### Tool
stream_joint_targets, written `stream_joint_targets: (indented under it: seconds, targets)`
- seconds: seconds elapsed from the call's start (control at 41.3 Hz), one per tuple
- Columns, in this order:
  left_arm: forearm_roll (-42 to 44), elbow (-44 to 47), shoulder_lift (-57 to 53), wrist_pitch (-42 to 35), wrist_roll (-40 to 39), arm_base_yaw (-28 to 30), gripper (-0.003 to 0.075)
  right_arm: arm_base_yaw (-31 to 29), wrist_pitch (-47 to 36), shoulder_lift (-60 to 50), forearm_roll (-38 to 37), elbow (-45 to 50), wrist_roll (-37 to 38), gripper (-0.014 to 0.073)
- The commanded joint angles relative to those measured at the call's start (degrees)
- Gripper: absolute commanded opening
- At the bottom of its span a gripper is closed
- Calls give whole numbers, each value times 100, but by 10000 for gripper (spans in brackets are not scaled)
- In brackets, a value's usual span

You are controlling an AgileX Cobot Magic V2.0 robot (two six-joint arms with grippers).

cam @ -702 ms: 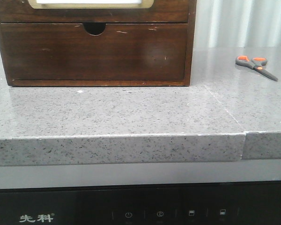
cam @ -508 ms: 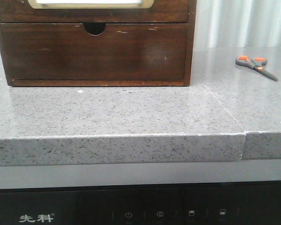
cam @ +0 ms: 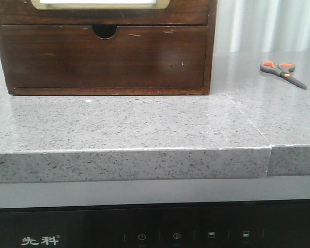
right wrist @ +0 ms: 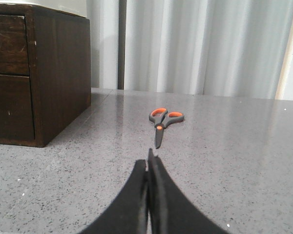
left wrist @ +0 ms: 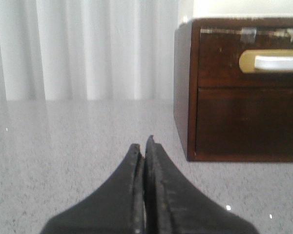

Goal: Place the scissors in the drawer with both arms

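The scissors (cam: pixel 282 73), dark grey with orange-lined loops, lie flat on the grey counter at the far right, right of the cabinet. They also show in the right wrist view (right wrist: pixel 162 124), blades pointing toward my right gripper (right wrist: pixel 149 158), which is shut, empty and a short way short of the blade tips. The drawer (cam: pixel 103 57), dark brown with a half-round notch, is closed in the cabinet at the back left; it also shows in the left wrist view (left wrist: pixel 249 122). My left gripper (left wrist: pixel 142 144) is shut, empty, left of the cabinet. Neither gripper shows in the front view.
A cream-framed panel (cam: pixel 99 4) sits above the drawer. The speckled grey counter (cam: pixel 134 121) has a seam on its right part and a front edge near me. White curtains (right wrist: pixel 205 44) hang behind the counter.
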Motion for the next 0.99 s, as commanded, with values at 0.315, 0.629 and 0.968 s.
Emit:
stream_joint_targets:
  seconds: [0.315,0.629,0.968]
  targets:
    - [-102,-2378,415,992,-51,-27,-20,-39,1696,565,-24,-2555,3,-69]
    - [-514,-4460,1896,2963,-51,-27,-20,-39,2561,1959,-264,-3969,3,-69]
    - [-514,-4351,2622,3177,-51,-27,-20,-39,2974,2901,-264,-4001,3,-69]
